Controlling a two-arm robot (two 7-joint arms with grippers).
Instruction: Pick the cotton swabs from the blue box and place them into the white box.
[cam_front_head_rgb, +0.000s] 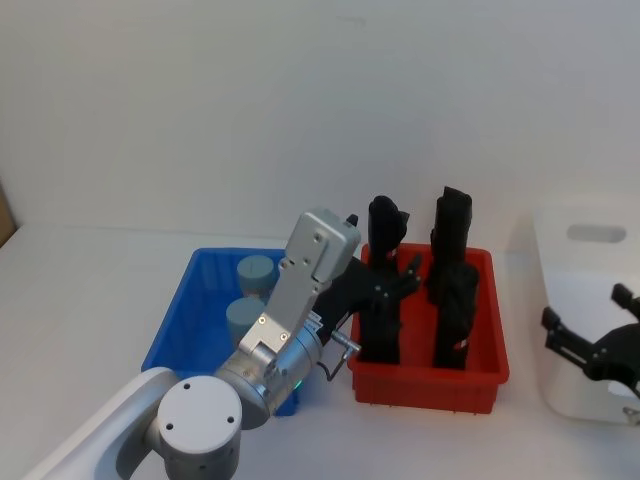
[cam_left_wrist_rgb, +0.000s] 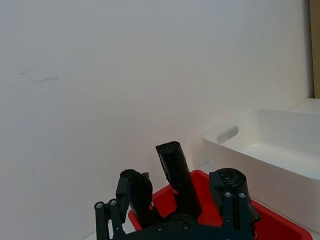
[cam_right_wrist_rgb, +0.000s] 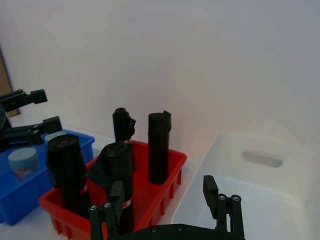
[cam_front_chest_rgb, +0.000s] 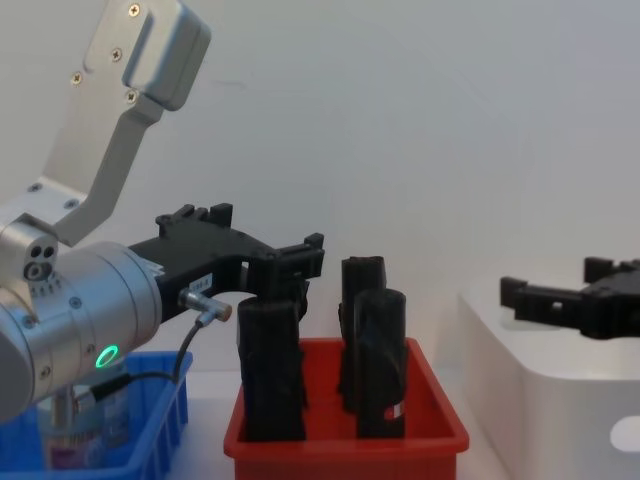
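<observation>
White wall (cam_front_head_rgb: 300, 100) behind a white desk (cam_front_head_rgb: 100, 280). You've got three containers in a row: a low bright-blue ribbed plastic box (cam_front_head_rgb: 175, 320) left of centre, a red plastic bin (cam_front_head_rgb: 430, 385) a little way to its right, and a tall white plastic tub (cam_front_head_rgb: 570, 240) by the desk's right edge.

Task items: two small clear jars of cotton swabs with grey-blue lids. Both sit in the blue box, one at the far side (cam_front_head_rgb: 256, 270) and one nearer you (cam_front_head_rgb: 245, 315), partly behind the left arm.

The red bin holds upright black cylinders (cam_front_head_rgb: 452, 230).

Your left pincer (cam_front_head_rgb: 405, 278) hangs above the red bin's left side, over the cylinders. Its fingers (cam_left_wrist_rgb: 107, 215) are apart and hold nothing.

Your right pincer (cam_front_head_rgb: 585, 315) hovers over the white tub, fingers (cam_right_wrist_rgb: 220, 202) apart, also empty.
</observation>
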